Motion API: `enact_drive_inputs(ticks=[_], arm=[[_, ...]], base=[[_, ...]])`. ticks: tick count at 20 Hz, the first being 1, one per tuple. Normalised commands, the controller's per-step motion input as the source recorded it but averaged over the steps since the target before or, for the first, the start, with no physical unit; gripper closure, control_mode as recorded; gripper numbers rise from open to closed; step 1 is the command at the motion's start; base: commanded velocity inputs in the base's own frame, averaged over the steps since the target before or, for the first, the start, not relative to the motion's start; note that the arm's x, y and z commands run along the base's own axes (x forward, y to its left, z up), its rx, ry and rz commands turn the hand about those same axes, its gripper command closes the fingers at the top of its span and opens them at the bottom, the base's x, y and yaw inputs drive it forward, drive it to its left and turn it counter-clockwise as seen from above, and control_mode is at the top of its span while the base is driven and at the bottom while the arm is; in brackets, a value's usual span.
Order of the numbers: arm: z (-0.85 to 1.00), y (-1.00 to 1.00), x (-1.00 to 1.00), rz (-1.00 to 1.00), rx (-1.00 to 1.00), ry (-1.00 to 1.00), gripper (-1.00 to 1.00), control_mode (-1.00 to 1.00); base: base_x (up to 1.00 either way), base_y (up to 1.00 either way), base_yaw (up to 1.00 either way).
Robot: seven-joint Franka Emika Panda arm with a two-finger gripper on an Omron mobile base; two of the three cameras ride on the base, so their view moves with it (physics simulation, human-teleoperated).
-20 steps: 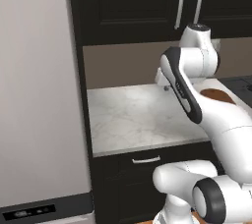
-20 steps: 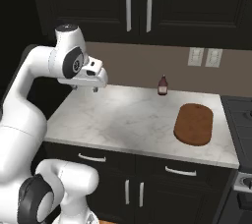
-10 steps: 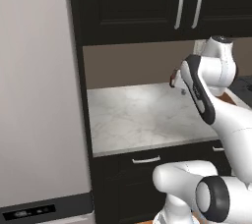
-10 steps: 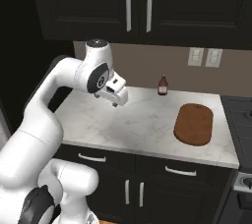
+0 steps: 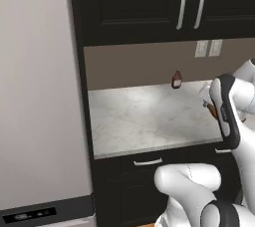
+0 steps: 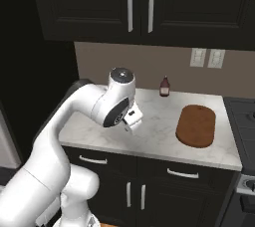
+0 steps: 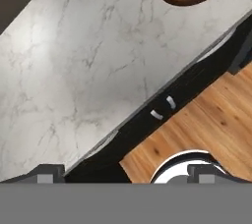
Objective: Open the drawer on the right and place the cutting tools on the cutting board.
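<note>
The arm [image 6: 74, 121] is glossy white, built of thick rounded tubular links that swell into bulbous housings at each joint. Behind the pincer, the nearest joint carries a round dark grey cap [image 6: 122, 74] with a small pale mark at its centre, and a dark grey oval panel [image 6: 115, 113] sits on that housing's side. The gripper [image 6: 132, 119] is a small, boxy white block with dark detailing. Farther back from the pincer, a long black band [image 5: 225, 111] runs along one link, and a dark ring [image 5: 219, 217] circles the large rounded base joint [image 5: 191, 186].
</note>
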Motion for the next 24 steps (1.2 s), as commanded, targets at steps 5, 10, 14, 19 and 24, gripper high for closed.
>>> enact_drive_inputs(ticks=[5, 10, 14, 19, 24], arm=[[-0.14, -0.58, -0.20, -0.36, 0.20, -0.05, -1.00, -1.00], [-0.33, -0.53, -0.22, -0.30, 0.11, -0.04, -1.00, -1.00], [-0.37, -0.44, -0.32, -0.21, 0.07, -0.06, -1.00, -1.00], [-0.25, -0.28, -0.31, -0.07, 0.05, -0.07, -1.00, -1.00], [-0.23, -0.15, -0.29, 0.00, 0.07, -0.07, -1.00, -1.00]], base=[[0.00, 0.00, 0.00], [0.00, 0.00, 0.00], [0.00, 0.00, 0.00], [0.00, 0.00, 0.00], [0.00, 0.00, 0.00]])
